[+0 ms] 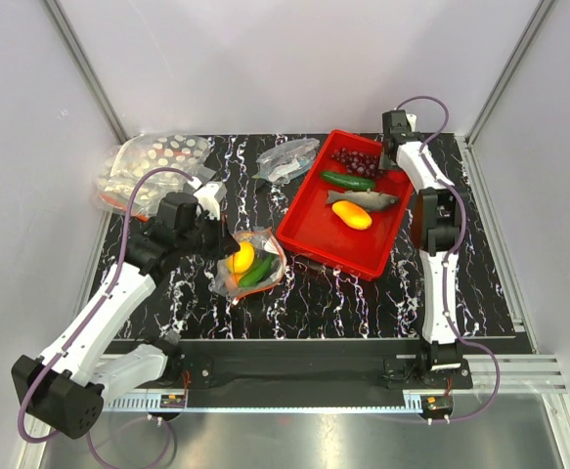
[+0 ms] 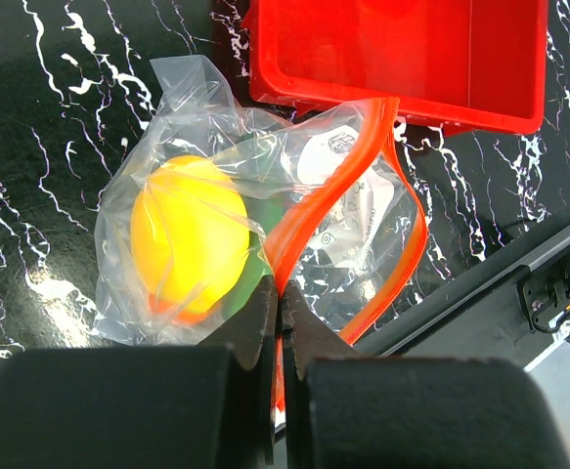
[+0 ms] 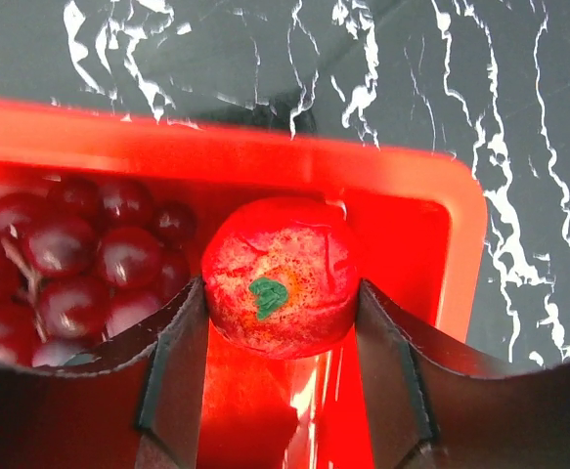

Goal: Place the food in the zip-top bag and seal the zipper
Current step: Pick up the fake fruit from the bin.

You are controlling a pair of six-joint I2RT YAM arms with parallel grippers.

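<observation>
The clear zip-top bag (image 1: 250,262) lies left of the red tray (image 1: 324,254), its mouth open toward the tray. It holds a yellow mango (image 2: 189,239) and a green cucumber (image 2: 255,269). My left gripper (image 2: 281,298) is shut on the bag's orange zipper (image 2: 309,210). In the tray lie purple grapes (image 1: 356,161), a cucumber (image 1: 348,180), a grey fish (image 1: 363,199) and a mango (image 1: 352,215). My right gripper (image 3: 280,289) is at the tray's far right corner, closed on the round red piece (image 3: 280,264) beside the grapes (image 3: 60,264).
Clear bags with white spots (image 1: 153,166) lie at the back left, and a small greyish clear bag (image 1: 289,159) lies just left of the tray's far end. White walls close in the black marbled table (image 1: 343,303) on three sides.
</observation>
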